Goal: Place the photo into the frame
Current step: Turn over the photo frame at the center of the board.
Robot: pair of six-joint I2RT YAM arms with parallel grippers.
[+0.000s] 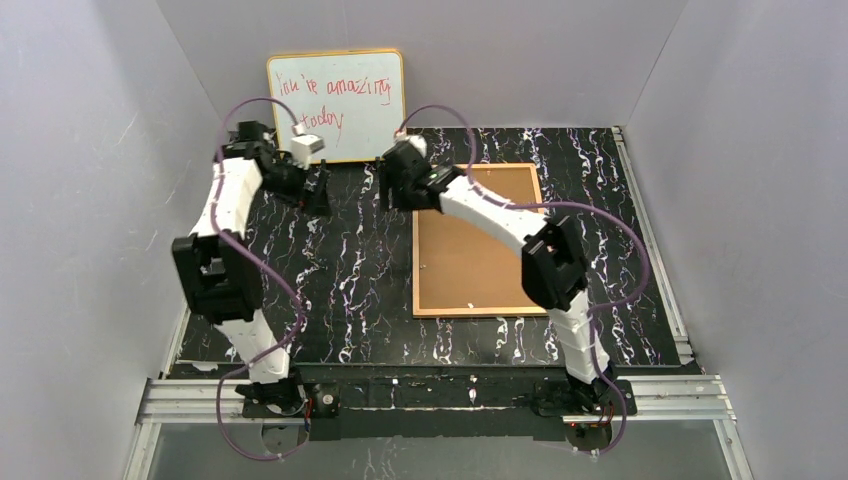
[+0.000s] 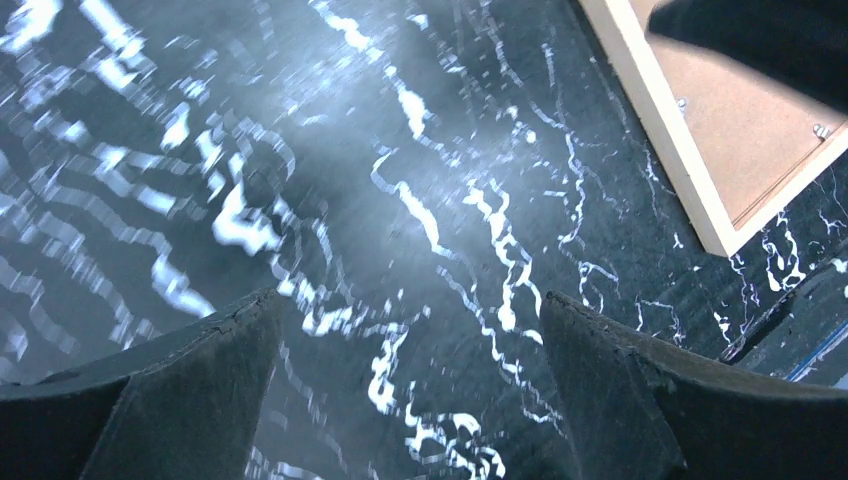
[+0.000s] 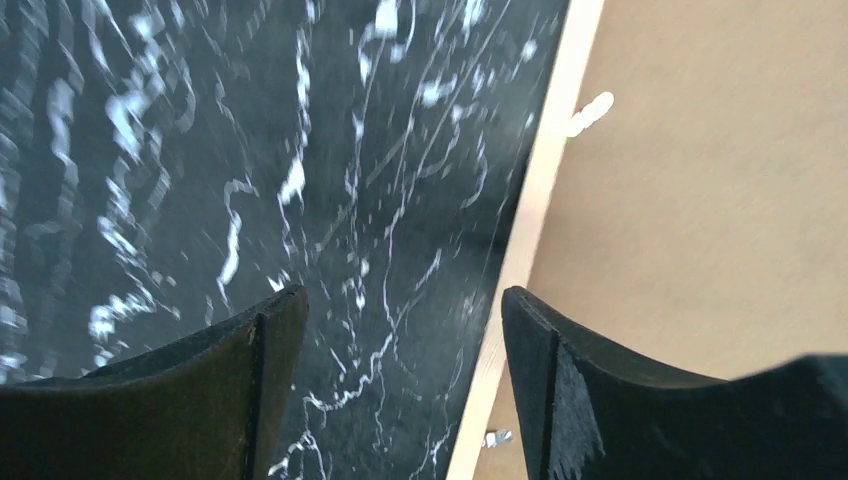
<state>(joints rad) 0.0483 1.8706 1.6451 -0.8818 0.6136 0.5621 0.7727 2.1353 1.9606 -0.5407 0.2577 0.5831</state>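
Note:
The frame (image 1: 478,240) lies face down on the black marbled table, its brown fibreboard back up, right of centre. Its corner shows in the left wrist view (image 2: 720,130) and its left edge in the right wrist view (image 3: 535,215). The photo is out of view. My left gripper (image 1: 318,190) is open and empty over the bare table at the back left (image 2: 405,310). My right gripper (image 1: 392,187) is open and empty, hovering at the frame's far left corner; one finger (image 3: 600,390) is over the frame's edge, the other over the table.
A yellow-rimmed whiteboard (image 1: 336,105) with red handwriting leans on the back wall behind both grippers. Grey walls close in the table on the left, right and back. A metal rail (image 1: 440,395) runs along the near edge by the arm bases.

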